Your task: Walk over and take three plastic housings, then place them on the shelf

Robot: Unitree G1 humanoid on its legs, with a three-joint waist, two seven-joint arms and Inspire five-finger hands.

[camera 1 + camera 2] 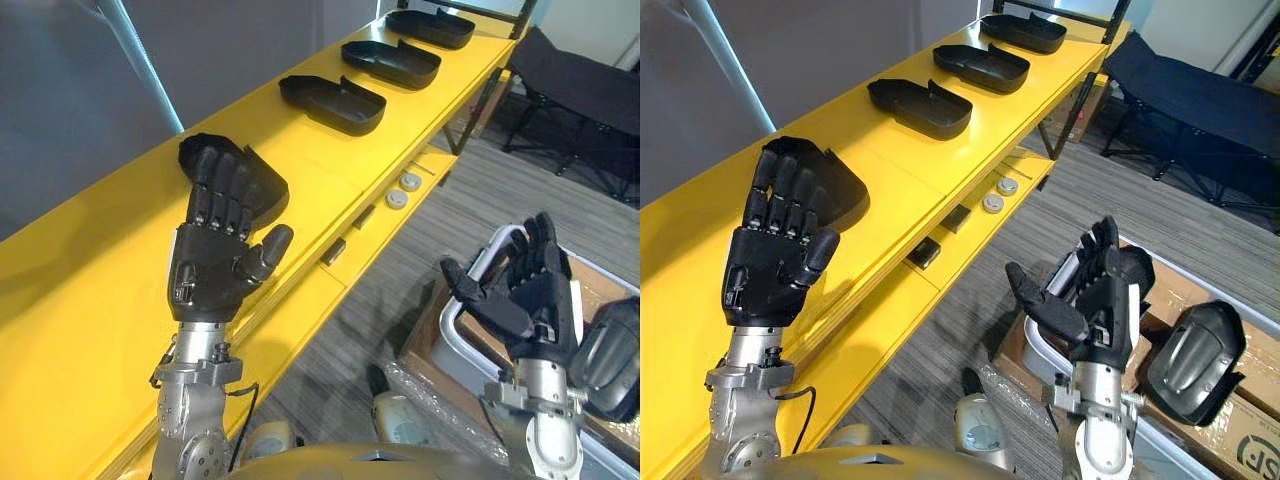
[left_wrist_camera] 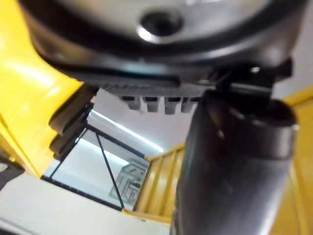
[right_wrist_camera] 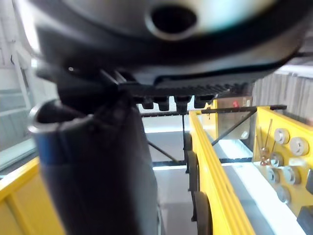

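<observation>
On the yellow shelf [image 1: 80, 300] four black plastic housings [image 1: 335, 102] lie in a row. The left hand [image 1: 205, 265] is up in front of the nearest housing [image 1: 262, 180], with its fingers straight and nothing in it. Over a plastic tub, the right hand [image 1: 535, 300] is spread out and empty too, near one more housing [image 1: 1193, 362] that lies on a cardboard box [image 1: 1262, 352].
</observation>
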